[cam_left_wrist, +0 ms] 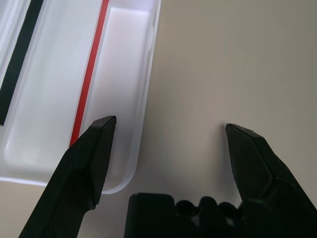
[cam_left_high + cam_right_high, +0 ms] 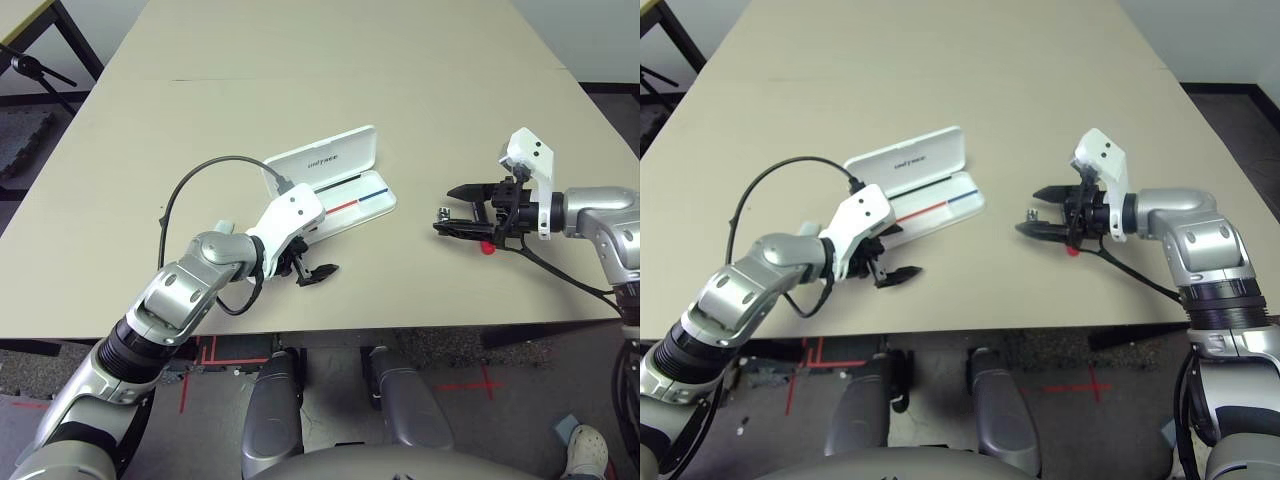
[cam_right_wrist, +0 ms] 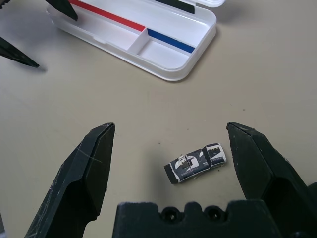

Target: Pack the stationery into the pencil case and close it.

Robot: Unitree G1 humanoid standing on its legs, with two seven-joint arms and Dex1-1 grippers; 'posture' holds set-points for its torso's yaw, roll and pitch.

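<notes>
Open table all round; the crowding is in the middle, by the case.

My left gripper [image 2: 318, 272] hangs spread at the near corner of the open pencil case [image 2: 340, 190], whose raised lid blocks the far side. My right gripper [image 2: 1040, 212] straddles the small black-and-silver block [image 3: 196, 163], bare table [image 2: 300, 70] between it and the case. A red cap [image 2: 487, 247] lies under that gripper.

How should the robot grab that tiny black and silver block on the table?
Probably from above, pinching the small block across its short width. It lies flat on the table, long and narrow, with bare surface along both long sides. The open right hand already hovers over it, so it looks best placed.
</notes>
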